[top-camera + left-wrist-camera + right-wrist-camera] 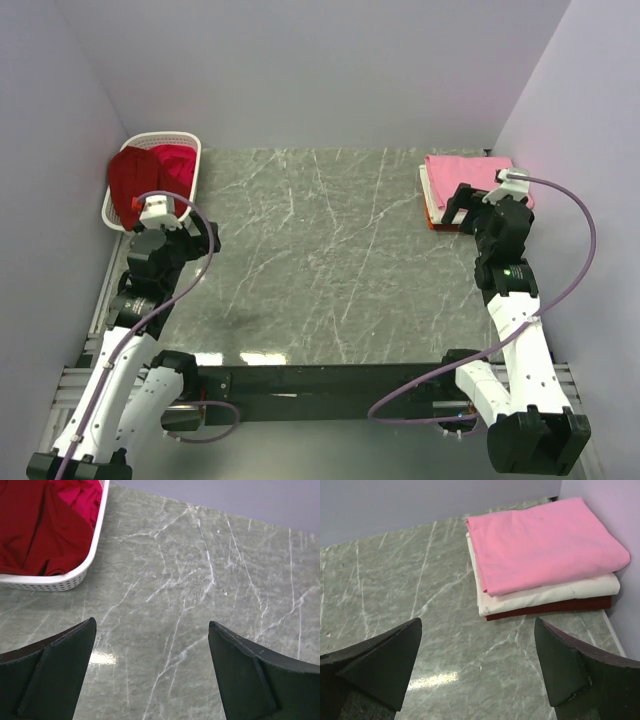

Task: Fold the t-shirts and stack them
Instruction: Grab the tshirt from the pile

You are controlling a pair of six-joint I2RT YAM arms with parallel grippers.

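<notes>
dark red t-shirt [40, 535] is lying in the basket [50, 582] up-left of the wide-open left gripper [150, 670], folded stack [545, 545] ahead of the equally wide right gripper [477, 670], so the next fetch is calling for reaching in.

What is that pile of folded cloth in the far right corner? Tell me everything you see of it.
The pile is three neatly folded cloth shirts stacked flat: a pink shirt on top, a cream-white shirt under it, a dark red shirt at the bottom. It rests on the marble table, close beside the right wall. Nothing grips it.
</notes>
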